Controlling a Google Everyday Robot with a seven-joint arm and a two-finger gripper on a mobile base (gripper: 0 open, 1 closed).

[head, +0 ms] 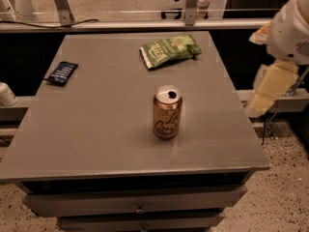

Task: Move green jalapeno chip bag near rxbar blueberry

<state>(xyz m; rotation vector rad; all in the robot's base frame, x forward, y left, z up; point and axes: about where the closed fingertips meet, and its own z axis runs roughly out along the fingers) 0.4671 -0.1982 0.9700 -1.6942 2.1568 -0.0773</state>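
Note:
The green jalapeno chip bag (pixel 169 50) lies flat at the far middle-right of the grey table (pixel 96 129), its white seam toward the left. The rxbar blueberry (pixel 62 72), a small dark navy wrapper with white text, lies near the table's far left edge. The two are well apart. My gripper (pixel 268 91) hangs off the table's right side, at the end of the white arm (pixel 292 28), level with the middle of the table and touching nothing.
A tan-gold drink can (pixel 167 112) stands upright and open near the table's centre, between the bag and the front edge. Drawers (pixel 140 204) sit under the tabletop. A metal rail and frame legs (pixel 145 24) run behind the table.

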